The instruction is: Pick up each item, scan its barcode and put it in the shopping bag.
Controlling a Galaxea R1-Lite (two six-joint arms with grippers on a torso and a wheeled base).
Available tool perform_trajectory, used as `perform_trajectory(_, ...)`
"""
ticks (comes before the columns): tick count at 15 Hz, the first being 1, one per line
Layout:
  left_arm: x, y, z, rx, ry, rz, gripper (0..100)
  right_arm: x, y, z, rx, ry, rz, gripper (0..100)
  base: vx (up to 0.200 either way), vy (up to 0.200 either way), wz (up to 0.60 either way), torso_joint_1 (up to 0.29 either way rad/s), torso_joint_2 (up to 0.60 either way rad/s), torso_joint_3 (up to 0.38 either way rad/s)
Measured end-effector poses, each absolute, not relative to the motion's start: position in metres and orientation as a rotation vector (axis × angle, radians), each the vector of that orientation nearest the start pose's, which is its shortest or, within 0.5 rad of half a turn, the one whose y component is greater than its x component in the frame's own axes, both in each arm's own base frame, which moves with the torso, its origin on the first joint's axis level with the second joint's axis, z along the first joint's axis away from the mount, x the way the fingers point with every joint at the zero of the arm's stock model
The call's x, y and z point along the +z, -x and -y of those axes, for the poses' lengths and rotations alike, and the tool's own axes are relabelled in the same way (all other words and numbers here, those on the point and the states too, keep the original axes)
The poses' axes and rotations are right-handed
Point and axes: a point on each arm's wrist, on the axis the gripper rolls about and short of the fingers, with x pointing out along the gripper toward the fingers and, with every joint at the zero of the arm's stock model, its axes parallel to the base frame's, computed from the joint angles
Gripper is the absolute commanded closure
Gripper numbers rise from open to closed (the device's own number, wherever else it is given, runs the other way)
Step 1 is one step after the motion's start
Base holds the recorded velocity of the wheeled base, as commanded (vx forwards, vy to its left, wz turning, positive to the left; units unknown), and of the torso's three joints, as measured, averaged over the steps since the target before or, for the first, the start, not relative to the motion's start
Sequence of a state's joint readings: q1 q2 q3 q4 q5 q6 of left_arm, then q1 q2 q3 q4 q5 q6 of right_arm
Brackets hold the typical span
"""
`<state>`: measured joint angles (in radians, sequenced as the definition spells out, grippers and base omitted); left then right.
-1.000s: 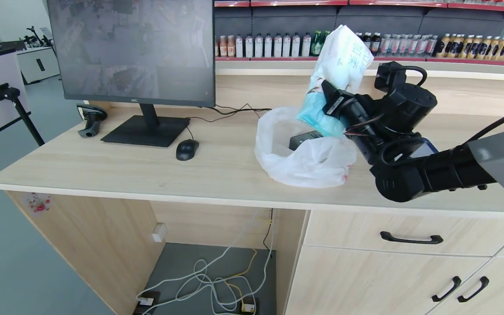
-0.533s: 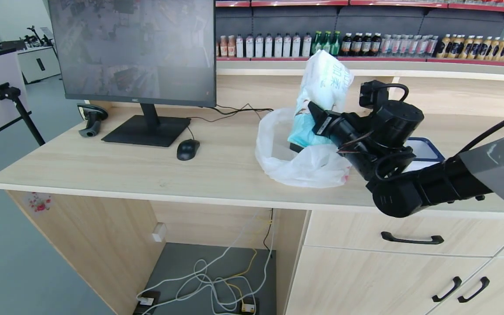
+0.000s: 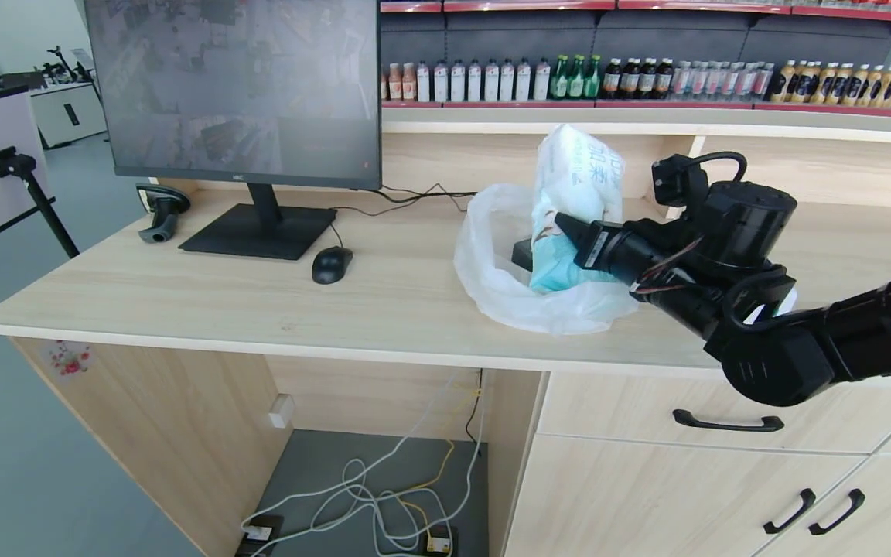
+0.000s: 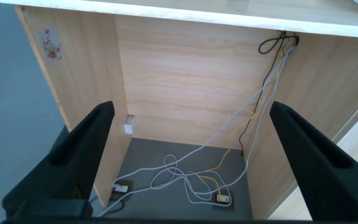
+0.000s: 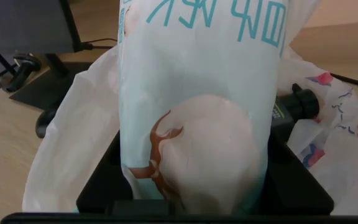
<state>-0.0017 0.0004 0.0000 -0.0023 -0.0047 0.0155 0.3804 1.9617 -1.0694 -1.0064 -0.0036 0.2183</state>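
A tall white and teal soft package (image 3: 581, 182) stands upright with its lower end inside the white plastic shopping bag (image 3: 492, 267) on the wooden desk. My right gripper (image 3: 569, 241) is shut on the package's lower part, at the bag's mouth. In the right wrist view the package (image 5: 197, 118) sits between my right gripper's (image 5: 197, 202) black fingers (image 5: 104, 186), with the bag (image 5: 67, 146) around it and a dark item (image 5: 298, 104) lying inside. My left gripper (image 4: 191, 162) hangs open below the desk edge, facing the floor cables.
A monitor (image 3: 237, 85), a mouse (image 3: 331, 264) and a barcode scanner (image 3: 161, 210) stand on the desk's left half. A raised counter and a shelf of bottles (image 3: 646, 77) lie behind the bag. Drawers with black handles (image 3: 728, 422) are below on the right.
My right gripper has carried the package down from above the bag into its mouth, and the arm has swung slightly to the right. The bag's rim has shifted around the package.
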Motion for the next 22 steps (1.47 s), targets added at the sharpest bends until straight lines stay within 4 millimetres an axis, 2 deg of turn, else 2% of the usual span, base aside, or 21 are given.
perform_trajectory(12, 0.076, 0.023, 0.0, -0.006, -0.015, 0.002, 0, 0.191, -0.351, -0.142, 0.389, -0.167, -0.099, 100, 0.0, 0.0, 0.0, 0.0, 0.0, 0.0)
perform_trajectory(17, 0.076, 0.023, 0.0, -0.006, -0.016, 0.002, 0, 0.179, -0.347, -0.143, 0.391, -0.159, -0.137, 100, 0.0, 0.0, 0.0, 0.0, 0.0, 0.0)
perform_trajectory(18, 0.076, 0.023, 0.0, -0.006, -0.015, 0.002, 0, 0.179, -0.346, -0.144, 0.393, -0.158, -0.14, 0, 0.0, 0.0, 0.0, 0.0, 0.0, 0.0)
perform_trajectory(22, 0.076, 0.023, 0.0, -0.006, -0.016, 0.001, 0, 0.178, -0.346, -0.144, 0.393, -0.159, -0.141, 0, 0.0, 0.0, 0.0, 0.0, 0.0, 0.0)
